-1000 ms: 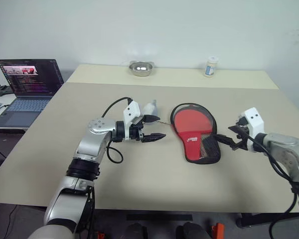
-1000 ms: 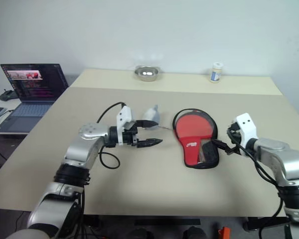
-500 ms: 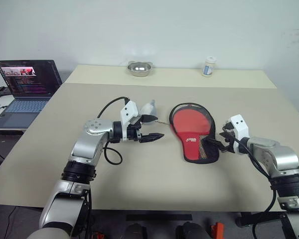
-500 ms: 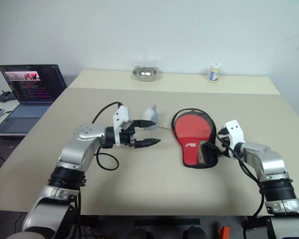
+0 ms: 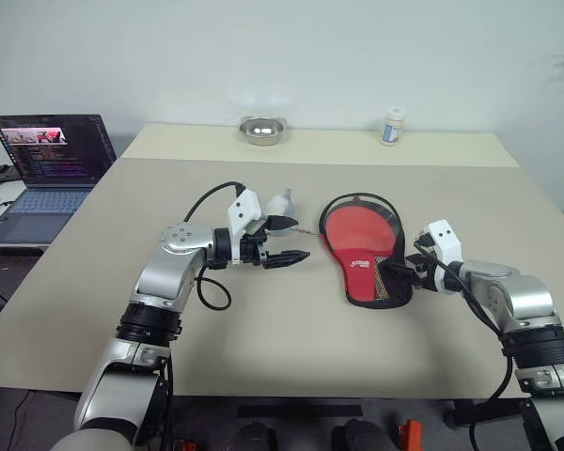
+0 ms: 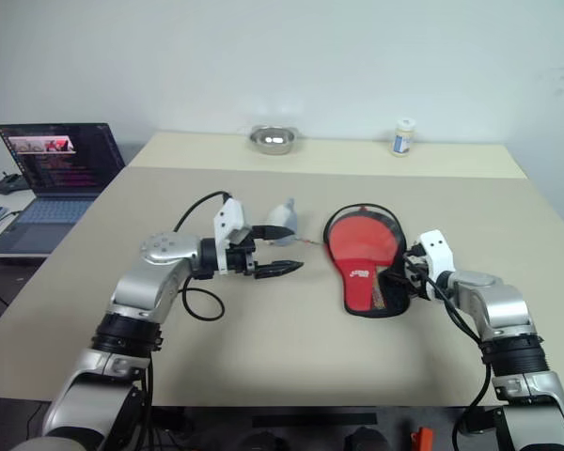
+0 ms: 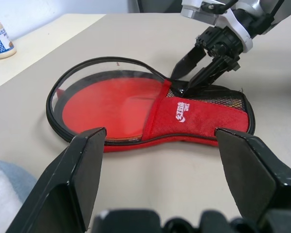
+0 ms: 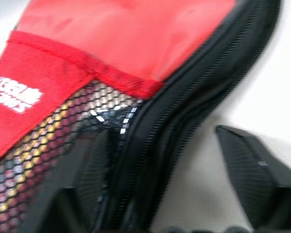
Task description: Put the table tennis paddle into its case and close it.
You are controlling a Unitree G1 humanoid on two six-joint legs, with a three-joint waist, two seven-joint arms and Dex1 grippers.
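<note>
Right fingers [image 7: 203,77] now lower, straddling the case's [image 5: 369,254] zip edge.

White brand lettering is showing on the case [image 7: 155,109], on its red fabric patch [image 7: 194,116] just below the right gripper [image 7: 179,86] jaws, only partly readable. Laptop [image 5: 45,174] screen text is illegible.

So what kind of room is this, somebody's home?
More likely a lab or office: a plain beige table against a bare white wall, with an open laptop running beside it.
</note>
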